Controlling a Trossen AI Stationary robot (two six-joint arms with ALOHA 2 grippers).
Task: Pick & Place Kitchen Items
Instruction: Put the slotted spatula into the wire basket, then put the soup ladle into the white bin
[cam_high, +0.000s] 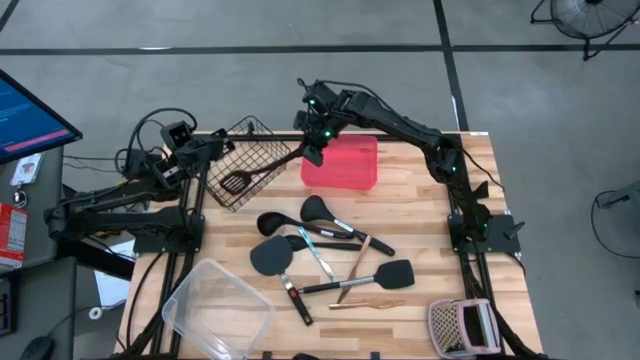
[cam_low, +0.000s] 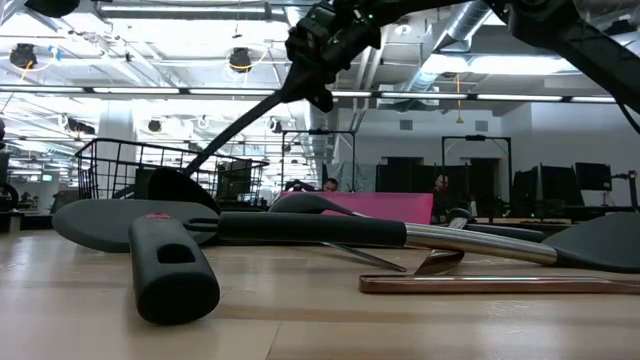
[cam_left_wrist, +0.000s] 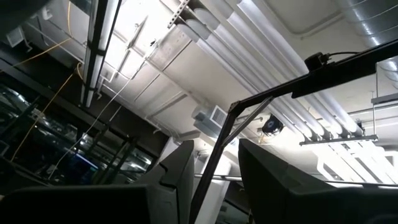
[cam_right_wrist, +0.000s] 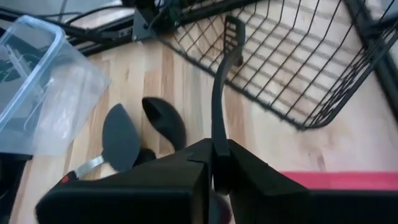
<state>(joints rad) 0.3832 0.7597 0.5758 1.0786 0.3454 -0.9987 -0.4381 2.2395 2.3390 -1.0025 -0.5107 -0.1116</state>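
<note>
A black slotted spatula (cam_high: 270, 166) slants from my right gripper (cam_high: 314, 150) down into the black wire basket (cam_high: 252, 140) at the table's far left. Its slotted head (cam_right_wrist: 231, 31) lies inside the basket's wire walls. My right gripper (cam_right_wrist: 214, 165) is shut on its handle. My left gripper (cam_high: 220, 148) stands at the basket's left side, pointing upward, with nothing between its fingers. The basket stands flat on the table, its open side up. Several more utensils (cam_high: 320, 250) lie loose on the middle of the table. My left gripper has nothing between its two fingers, which slant upward from the table's left. Only the ceiling shows between the fingers. The basket sits on the table, not held. My right gripper pinches the spatula's handle near its free end (cam_right_wrist: 217, 140) between its two fingers. The fingers come from the far right, slanting down, and the handle runs on forward from between them. The spatula hangs slanted, head down inside the basket; whether the head touches the mesh I cannot tell.
A red tray (cam_high: 350, 172) lies right of the basket, under the right arm. A clear tub (cam_high: 215, 305) sits at the near left corner. A pinkish mesh item with a white part (cam_high: 462, 325) lies at the near right corner.
</note>
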